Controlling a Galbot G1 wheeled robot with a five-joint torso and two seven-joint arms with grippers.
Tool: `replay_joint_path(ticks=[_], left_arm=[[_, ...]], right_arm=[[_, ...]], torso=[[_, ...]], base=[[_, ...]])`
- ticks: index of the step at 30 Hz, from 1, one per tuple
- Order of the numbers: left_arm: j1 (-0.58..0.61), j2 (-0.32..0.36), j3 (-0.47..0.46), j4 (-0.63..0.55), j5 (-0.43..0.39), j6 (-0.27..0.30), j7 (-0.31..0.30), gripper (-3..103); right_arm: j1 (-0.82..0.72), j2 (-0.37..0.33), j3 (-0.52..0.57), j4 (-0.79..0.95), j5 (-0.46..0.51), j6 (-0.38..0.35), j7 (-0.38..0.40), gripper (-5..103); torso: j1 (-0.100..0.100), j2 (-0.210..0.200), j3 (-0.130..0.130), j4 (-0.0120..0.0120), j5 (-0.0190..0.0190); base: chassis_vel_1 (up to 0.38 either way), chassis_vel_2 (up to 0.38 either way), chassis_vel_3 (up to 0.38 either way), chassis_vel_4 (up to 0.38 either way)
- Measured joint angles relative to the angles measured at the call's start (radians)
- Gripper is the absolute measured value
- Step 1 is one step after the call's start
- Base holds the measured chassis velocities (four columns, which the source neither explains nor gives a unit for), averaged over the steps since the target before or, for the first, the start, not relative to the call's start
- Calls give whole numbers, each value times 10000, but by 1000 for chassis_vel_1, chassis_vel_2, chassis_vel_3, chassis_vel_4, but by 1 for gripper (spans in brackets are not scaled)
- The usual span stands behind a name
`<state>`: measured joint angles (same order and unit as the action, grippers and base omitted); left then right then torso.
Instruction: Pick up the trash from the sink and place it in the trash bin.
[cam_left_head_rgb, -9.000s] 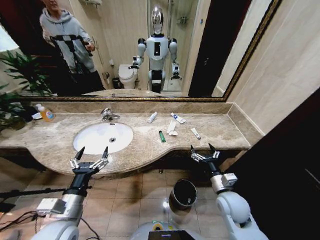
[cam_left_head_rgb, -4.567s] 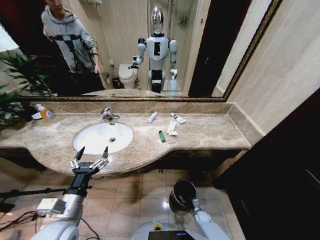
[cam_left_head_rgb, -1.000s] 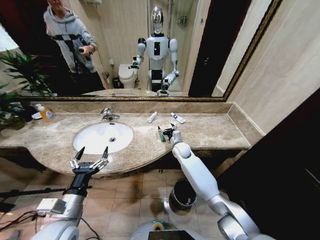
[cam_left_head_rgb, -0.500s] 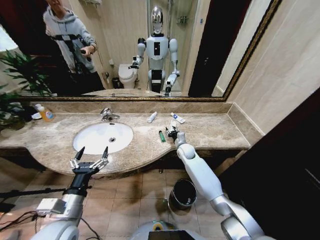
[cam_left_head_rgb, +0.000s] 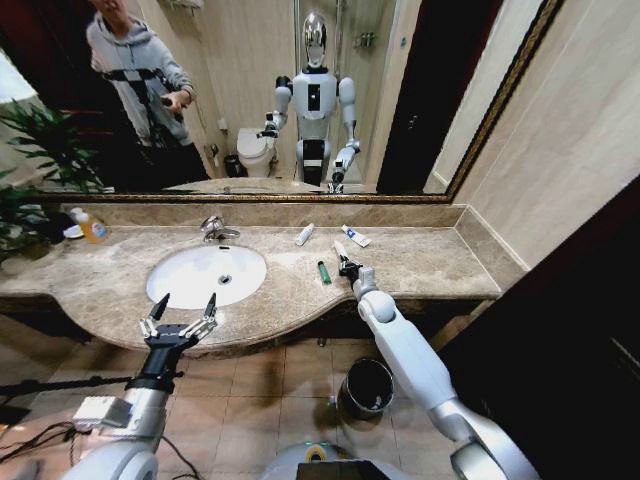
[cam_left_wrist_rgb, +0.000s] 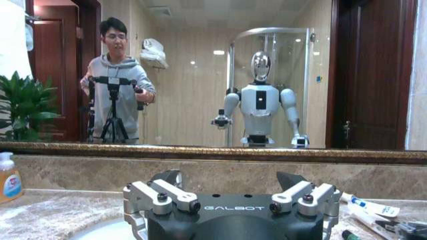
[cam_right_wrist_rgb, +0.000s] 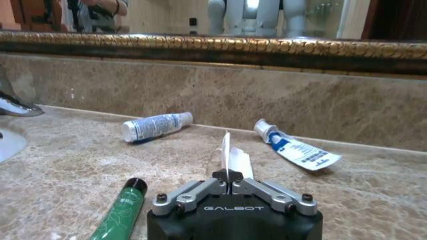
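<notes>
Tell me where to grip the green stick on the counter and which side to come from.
Grip the green stick across its middle, coming from above. It lies flat on the marble counter with bare stone along both long sides, so fingers should fit there. Its black-capped end points toward the mirror. The right pincer is shut on white paper beside it.

— Where's the right arm?
— Stretched forward over the bench, its right pincer (cam_left_head_rgb: 345, 266) pinched tight on a white paper (cam_right_wrist_rgb: 227, 156) (fingertips meeting).
— And the left?
— High before the bench edge, left pincer (cam_left_head_rgb: 181, 309) spread wide, idle.
</notes>
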<state>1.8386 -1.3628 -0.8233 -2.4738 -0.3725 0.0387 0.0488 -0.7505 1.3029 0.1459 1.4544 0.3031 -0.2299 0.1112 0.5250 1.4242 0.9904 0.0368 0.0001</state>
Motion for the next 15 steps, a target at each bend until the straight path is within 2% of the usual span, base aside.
replay_joint_path(ticks=[6,11,15], left_arm=[[0,0,0,0,0,0,0,100],[0,0,0,0,0,0,1,100],[0,0,1,0,0,0,4,100]], right_arm=[[-950,-680,371,1255,-7,74,-99,0],[-2282,-1396,1198,2755,86,165,-208,0],[-3440,-1763,1772,3863,368,666,-354,0]], torso=[[0,0,0,1,2],[0,0,-1,-1,1],[-1,0,-1,1,4]], base=[[0,0,0,0],[0,0,0,0],[0,0,0,0]])
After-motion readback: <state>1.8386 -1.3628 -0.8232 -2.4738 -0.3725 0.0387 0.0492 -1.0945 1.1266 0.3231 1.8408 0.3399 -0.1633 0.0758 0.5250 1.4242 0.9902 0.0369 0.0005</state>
